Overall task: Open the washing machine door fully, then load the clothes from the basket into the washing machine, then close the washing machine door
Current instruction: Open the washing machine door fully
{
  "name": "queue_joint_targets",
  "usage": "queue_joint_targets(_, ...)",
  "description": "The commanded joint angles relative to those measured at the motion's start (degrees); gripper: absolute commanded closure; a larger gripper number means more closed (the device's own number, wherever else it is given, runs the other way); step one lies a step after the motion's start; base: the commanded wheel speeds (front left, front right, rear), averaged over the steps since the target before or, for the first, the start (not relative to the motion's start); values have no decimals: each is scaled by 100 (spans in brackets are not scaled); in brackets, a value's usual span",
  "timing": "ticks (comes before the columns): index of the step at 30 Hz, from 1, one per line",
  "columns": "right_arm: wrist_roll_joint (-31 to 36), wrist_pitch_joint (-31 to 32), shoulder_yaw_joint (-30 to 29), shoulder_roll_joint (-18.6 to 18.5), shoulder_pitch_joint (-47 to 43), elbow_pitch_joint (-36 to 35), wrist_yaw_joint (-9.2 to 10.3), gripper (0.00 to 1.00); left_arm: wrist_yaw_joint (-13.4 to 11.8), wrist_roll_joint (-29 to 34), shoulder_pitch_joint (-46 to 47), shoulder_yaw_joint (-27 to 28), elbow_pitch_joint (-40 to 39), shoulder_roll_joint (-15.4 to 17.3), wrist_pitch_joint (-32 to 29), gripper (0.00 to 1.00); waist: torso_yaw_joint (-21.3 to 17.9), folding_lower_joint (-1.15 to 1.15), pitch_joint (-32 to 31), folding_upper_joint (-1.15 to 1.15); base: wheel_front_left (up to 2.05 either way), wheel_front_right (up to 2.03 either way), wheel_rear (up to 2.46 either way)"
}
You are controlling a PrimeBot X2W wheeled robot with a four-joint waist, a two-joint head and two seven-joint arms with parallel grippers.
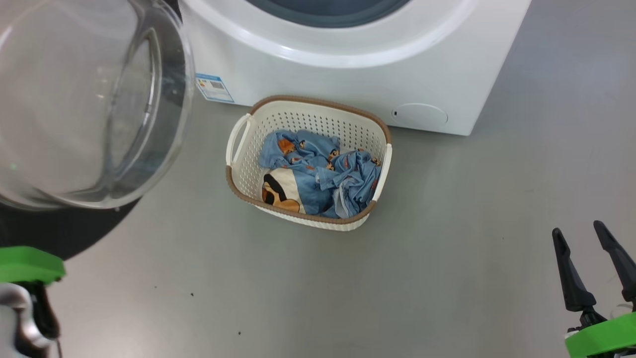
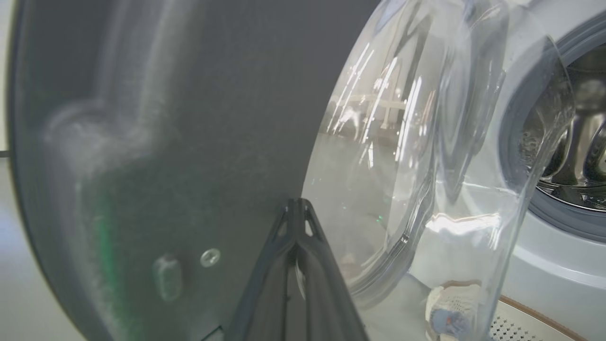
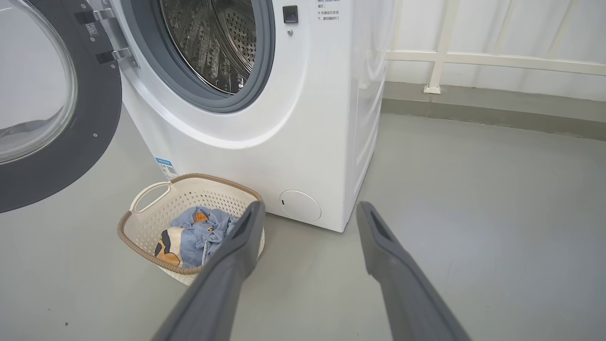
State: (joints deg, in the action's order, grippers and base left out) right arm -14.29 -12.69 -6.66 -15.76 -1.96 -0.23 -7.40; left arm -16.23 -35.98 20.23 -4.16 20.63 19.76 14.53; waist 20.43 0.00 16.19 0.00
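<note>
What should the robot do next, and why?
Probably lower the open right gripper toward the clothes in the basket. The washing machine door looks swung wide open, the drum mouth is uncovered, and the clothes aren't loaded yet.

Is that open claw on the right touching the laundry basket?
Apart. The head view shows the right claw at the lower right, with bare floor between it and the basket.
</note>
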Motion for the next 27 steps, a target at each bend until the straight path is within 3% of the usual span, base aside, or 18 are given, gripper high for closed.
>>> queue_joint_targets(1,-74,1,64,-151,145,-180,-9,0,96,4,335,463,179,427,46,100,-36,0,118,0,0,0,0)
queue_joint_targets(13,-103,22,14,-271,188,-282,-9,0,482,182,872,1401,962,544,46,100,-114,0,368,0,0,0,0)
queue_joint_targets(27,-87,15,64,-269,228,-263,-9,0,939,851,875,2204,1138,349,47,100,-177,0,382,0,0,0,0)
